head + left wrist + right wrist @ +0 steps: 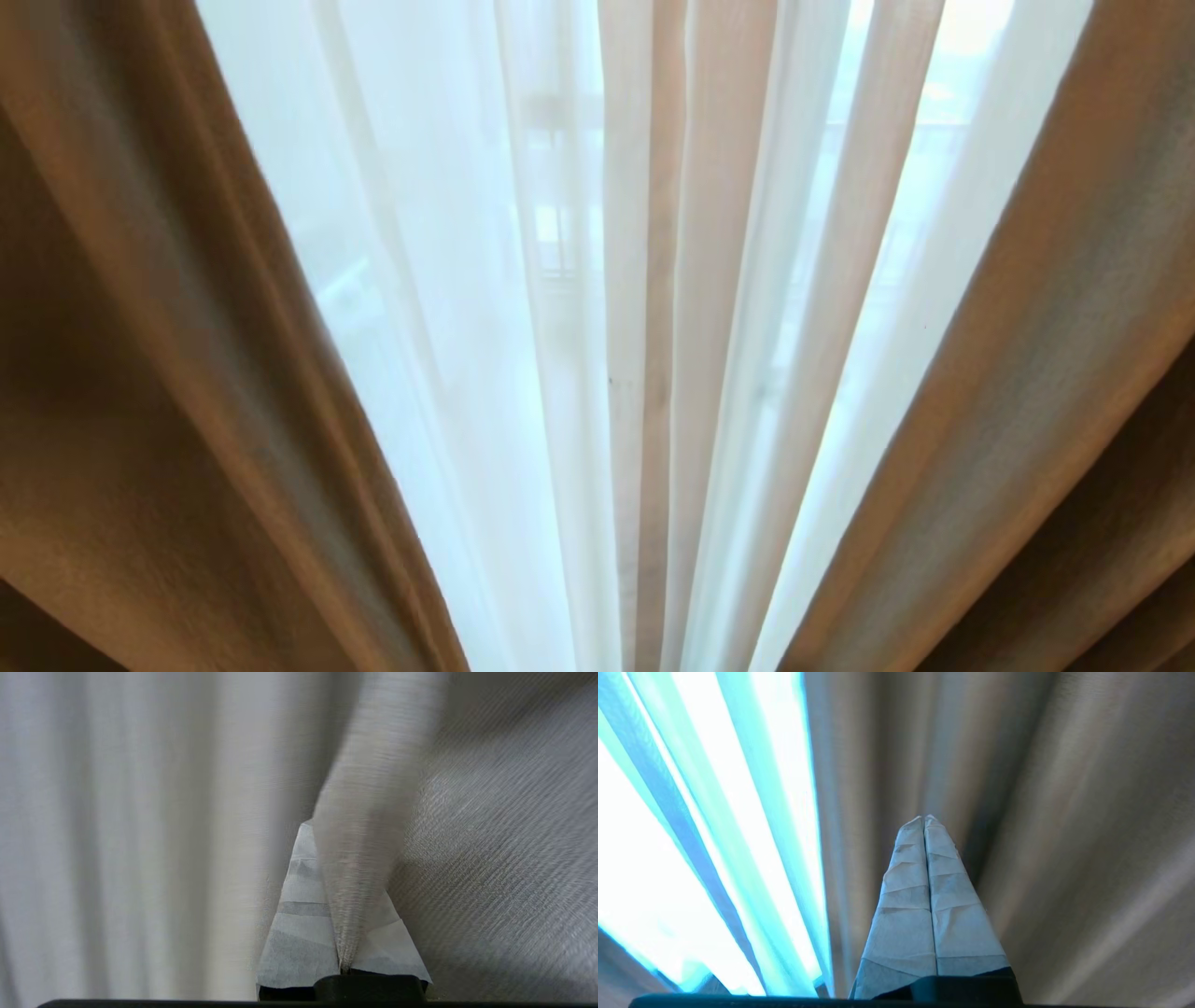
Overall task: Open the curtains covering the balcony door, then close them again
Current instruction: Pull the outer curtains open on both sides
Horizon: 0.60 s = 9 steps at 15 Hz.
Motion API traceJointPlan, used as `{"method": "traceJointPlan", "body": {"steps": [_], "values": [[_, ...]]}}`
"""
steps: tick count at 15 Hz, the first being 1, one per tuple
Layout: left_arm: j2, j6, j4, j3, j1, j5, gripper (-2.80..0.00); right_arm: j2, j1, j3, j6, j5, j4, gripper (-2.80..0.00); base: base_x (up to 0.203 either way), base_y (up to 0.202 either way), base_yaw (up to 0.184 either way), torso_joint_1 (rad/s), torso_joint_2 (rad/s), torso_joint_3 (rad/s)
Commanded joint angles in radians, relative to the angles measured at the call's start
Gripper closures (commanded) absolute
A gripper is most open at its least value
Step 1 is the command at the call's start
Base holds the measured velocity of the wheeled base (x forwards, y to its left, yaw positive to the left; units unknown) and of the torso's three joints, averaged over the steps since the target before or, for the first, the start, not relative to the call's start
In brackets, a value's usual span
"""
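Thick beige drapes (140,392) crowd the head view from both sides, their heavy woven cloth falling in broad, soft folds that darken toward the lower corners. Between them hangs the white sheer (448,308), thin enough that daylight pours through it; it gathers into narrow upright pleats near the middle, where the doubled layers turn a warmer cream. Behind the sheer, faint pale bars and frame lines of the balcony door (560,187) show as hazy shapes, too washed out to make out any lettering or markings. No arm appears in this view.

From the left wrist, the left gripper (345,952) is clenched on a fold of the drape, which rises out of the pinch between its fingers (299,933) as a tapering ridge of fine, ribbed cloth. The fingers are wrapped in pale, creased paper-like tape and form a narrow wedge. More drape fabric fills the space around them, smooth pleats on one side and a slanting, finely lined sheet on the other.

From the right wrist, the right gripper (925,821) is pressed shut with nothing between its taped fingers, pointing at the beige drape, with bright sheer pleats just beside it.
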Motion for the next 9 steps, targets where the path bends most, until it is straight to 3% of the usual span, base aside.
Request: {"method": "traceJointPlan", "body": {"steps": [1, 9], "values": [[-0.067, -0.002, -0.008, 0.034, -0.032, -0.003, 0.0, 0.0, 0.001, 0.0, 0.0, 0.001, -0.001, 0.0, 0.0, 0.0, 0.0, 0.0, 0.0, 0.0], [-0.14, -0.002, -0.011, 0.113, -0.085, -0.039, 0.0, 0.0, 0.001, 0.0, 0.0, 0.001, 0.0, 0.0, 0.0, 0.0, 0.0, 0.0, 0.0, 0.0]]}}
